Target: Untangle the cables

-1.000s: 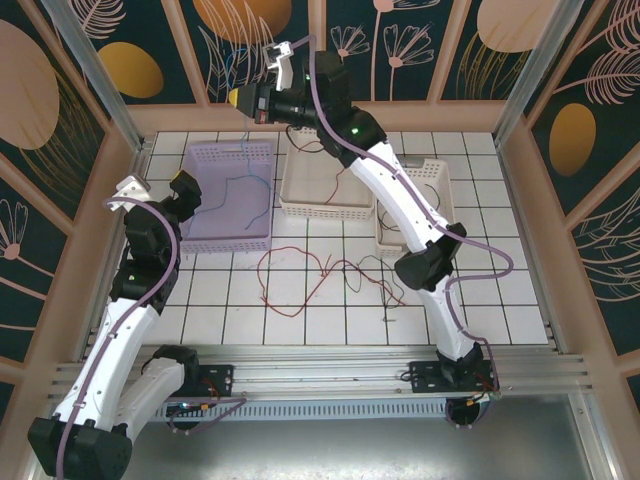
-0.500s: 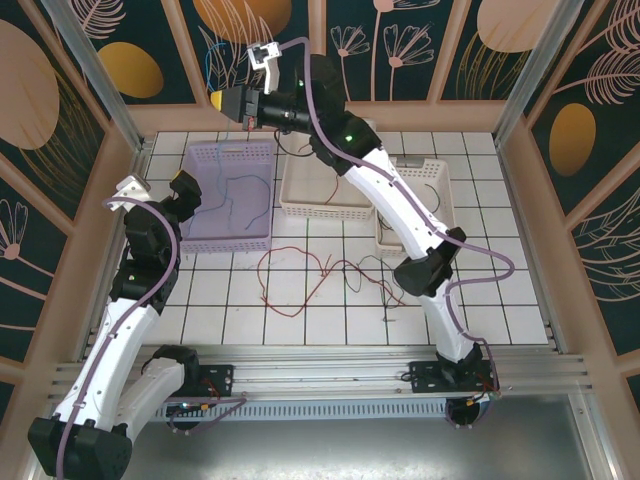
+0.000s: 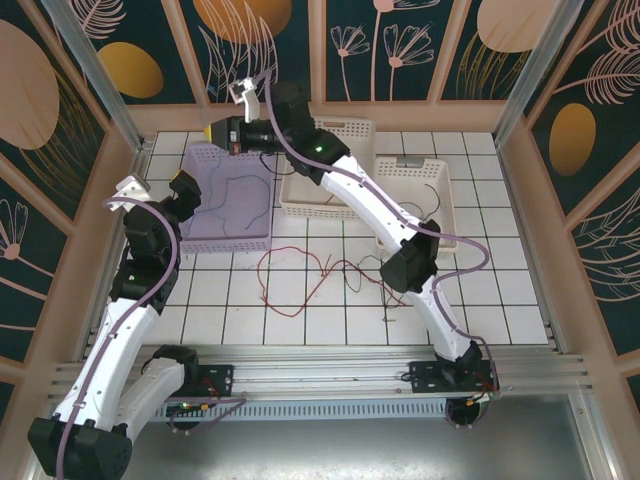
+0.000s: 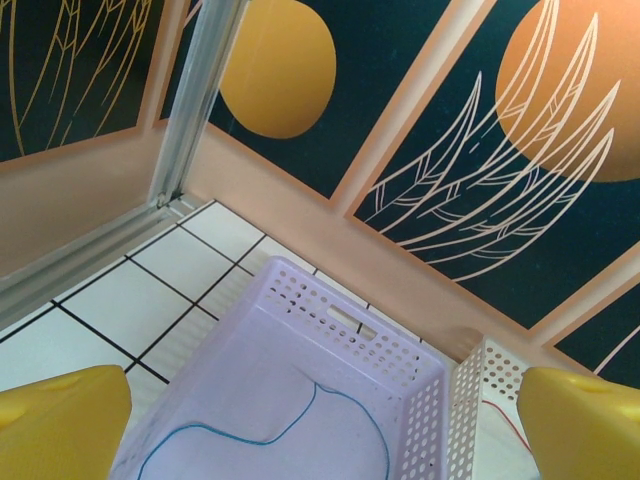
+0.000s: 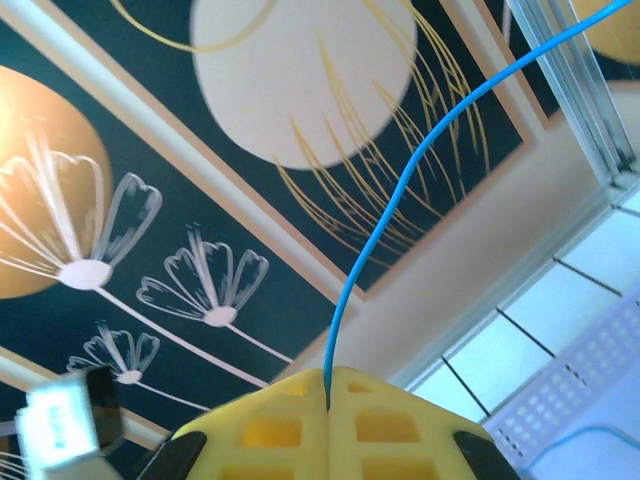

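White tiles (image 3: 500,300) carry a lilac basket (image 3: 230,243); over its far edge the right gripper (image 5: 328,378) pinches a blue cable (image 5: 400,190) tight. The left gripper (image 3: 185,188) hangs wide open, empty. Red cable (image 3: 322,265) and dark cable (image 3: 383,292) lie tangled on the tiles.

A cable (image 4: 265,442) lies in the left basket (image 3: 228,243), other cables (image 3: 322,265) on the table (image 3: 500,290) before the middle basket (image 3: 305,207).
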Available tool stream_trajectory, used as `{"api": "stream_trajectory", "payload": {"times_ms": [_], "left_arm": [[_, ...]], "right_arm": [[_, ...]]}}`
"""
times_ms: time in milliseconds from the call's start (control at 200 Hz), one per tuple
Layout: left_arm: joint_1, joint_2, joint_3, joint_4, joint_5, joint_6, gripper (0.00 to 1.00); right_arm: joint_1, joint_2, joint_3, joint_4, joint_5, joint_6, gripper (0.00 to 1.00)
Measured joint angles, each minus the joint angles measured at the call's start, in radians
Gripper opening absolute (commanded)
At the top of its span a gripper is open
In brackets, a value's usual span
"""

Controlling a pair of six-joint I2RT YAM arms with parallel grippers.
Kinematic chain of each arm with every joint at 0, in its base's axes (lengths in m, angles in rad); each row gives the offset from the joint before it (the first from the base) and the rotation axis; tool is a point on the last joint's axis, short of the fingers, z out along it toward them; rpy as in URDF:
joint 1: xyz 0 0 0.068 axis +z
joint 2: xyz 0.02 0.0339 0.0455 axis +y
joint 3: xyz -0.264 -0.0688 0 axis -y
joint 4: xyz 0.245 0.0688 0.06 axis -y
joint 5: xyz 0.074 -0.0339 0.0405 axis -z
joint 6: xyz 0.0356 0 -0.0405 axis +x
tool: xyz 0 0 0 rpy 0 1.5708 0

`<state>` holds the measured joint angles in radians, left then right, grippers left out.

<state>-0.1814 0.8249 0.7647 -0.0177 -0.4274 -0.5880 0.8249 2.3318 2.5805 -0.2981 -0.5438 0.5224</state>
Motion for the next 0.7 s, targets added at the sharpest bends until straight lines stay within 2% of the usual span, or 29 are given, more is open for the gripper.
{"api": "stream_trajectory", "payload": {"times_ms": [240, 465, 701], "left_arm": [[0.0, 0.0, 0.0, 0.0, 0.0, 0.001, 0.99], [0.0, 0.0, 0.0, 0.0, 0.0, 0.003, 0.99], [0.0, 0.0, 0.0, 0.0, 0.0, 0.007, 0.98]], "right_arm": [[-0.005, 0.06, -0.024, -0.058, 0.024, 0.012, 0.0], [-0.028, 0.113, -0.024, -0.142, 0.055, 0.057, 0.11], [-0.045, 0.135, -0.024, -0.19, 0.056, 0.072, 0.14]]}}
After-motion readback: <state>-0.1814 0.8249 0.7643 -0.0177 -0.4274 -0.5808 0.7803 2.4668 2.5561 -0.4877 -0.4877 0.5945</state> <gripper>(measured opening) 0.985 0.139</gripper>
